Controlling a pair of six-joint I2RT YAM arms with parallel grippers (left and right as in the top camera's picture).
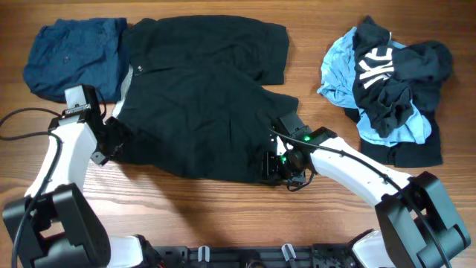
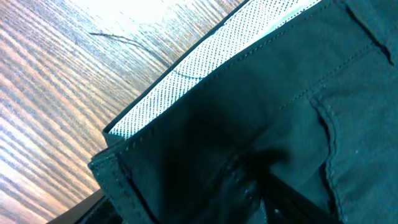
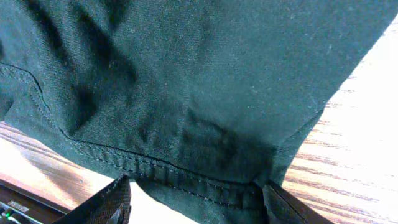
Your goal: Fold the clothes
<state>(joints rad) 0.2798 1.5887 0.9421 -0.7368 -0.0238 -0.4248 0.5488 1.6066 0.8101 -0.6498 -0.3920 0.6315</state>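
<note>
Black shorts (image 1: 201,97) lie spread across the middle of the wooden table. My left gripper (image 1: 113,140) is at their left edge, closing on the waistband. In the left wrist view the dark cloth (image 2: 280,93), with its white dotted lining showing, covers the fingers (image 2: 249,199). My right gripper (image 1: 277,165) is at the lower right leg hem. In the right wrist view its fingers (image 3: 199,202) stand wide apart, with the stitched hem of the shorts (image 3: 205,74) lying between them.
A folded navy garment (image 1: 71,56) lies at the back left, touching the shorts. A crumpled pile of black and light-blue clothes (image 1: 390,82) lies at the right. Bare table wood (image 1: 186,216) shows along the front edge.
</note>
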